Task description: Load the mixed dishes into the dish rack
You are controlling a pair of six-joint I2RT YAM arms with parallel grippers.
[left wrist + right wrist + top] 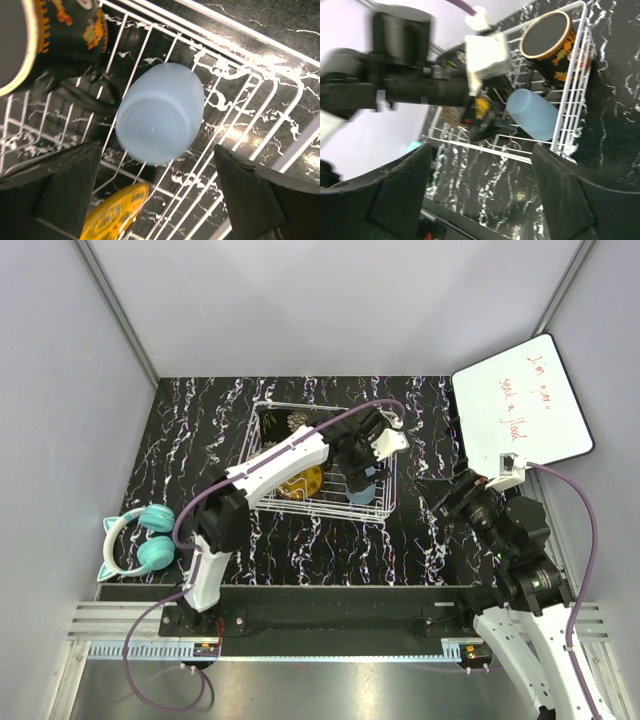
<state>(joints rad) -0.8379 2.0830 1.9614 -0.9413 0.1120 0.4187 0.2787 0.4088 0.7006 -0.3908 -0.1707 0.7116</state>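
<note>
Fingers (65,190) of the left claw (160,195) are spread over the light blue cup (160,112) laid in the dish rack (300,403); the right claw (480,195) is spread too, outside it.

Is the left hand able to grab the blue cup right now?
Probably yes. The left hand hangs open right over the light blue cup in the dish rack, one finger on each side, and nothing sits between them.
</note>
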